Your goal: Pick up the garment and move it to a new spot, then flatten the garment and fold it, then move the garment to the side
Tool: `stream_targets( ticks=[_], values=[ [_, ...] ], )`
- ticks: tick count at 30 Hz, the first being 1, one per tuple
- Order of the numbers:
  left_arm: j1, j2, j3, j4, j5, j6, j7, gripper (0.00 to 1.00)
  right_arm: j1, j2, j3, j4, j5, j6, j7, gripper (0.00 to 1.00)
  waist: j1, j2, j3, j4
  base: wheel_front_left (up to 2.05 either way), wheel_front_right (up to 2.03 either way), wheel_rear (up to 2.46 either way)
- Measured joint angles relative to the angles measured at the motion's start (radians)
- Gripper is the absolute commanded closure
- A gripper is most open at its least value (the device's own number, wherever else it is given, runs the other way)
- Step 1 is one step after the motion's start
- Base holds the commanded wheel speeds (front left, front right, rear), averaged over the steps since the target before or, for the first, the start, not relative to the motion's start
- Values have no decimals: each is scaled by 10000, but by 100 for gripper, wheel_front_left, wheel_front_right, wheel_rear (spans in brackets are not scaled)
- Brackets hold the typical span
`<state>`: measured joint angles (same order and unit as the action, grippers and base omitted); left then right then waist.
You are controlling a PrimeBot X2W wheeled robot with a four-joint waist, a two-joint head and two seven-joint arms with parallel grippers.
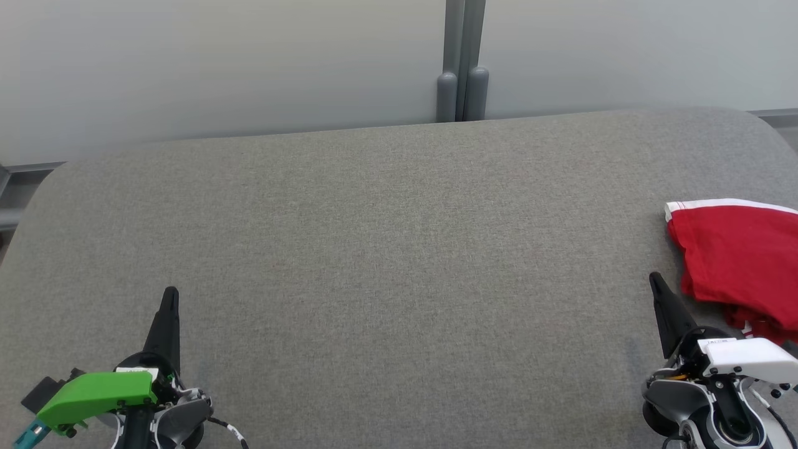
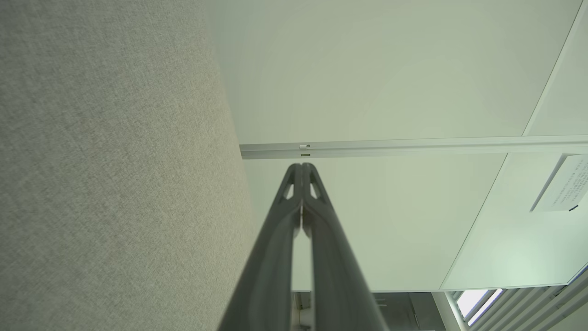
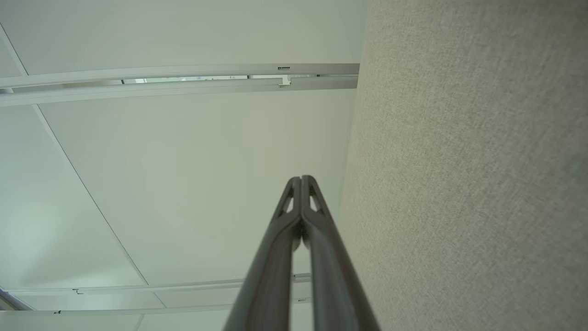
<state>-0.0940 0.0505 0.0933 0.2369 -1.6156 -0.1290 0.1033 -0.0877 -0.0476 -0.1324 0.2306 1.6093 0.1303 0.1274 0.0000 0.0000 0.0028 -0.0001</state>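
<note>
The garment is red with a white band along its far edge. It lies folded at the right edge of the grey felt-covered table, partly cut off by the head view's border. My right gripper is shut and empty, low at the right, its tip just left of the garment's near corner. My left gripper is shut and empty at the lower left, far from the garment. In the left wrist view my left gripper has its fingers pressed together. My right gripper looks the same in the right wrist view.
A pale partition wall with a grey post stands behind the table's far edge. The table surface runs along the left of the left wrist view and the table surface along the right of the right wrist view.
</note>
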Motion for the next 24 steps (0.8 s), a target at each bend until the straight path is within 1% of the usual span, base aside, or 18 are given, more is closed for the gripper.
stream_targets(
  ticks=[24],
  values=[
    [0, -2, 4, 0, 0, 0, 6, 100, 0, -2, 2, 0, 0, 0, 0, 100, 0, 0, 0, 0, 0, 0, 0]
  ],
)
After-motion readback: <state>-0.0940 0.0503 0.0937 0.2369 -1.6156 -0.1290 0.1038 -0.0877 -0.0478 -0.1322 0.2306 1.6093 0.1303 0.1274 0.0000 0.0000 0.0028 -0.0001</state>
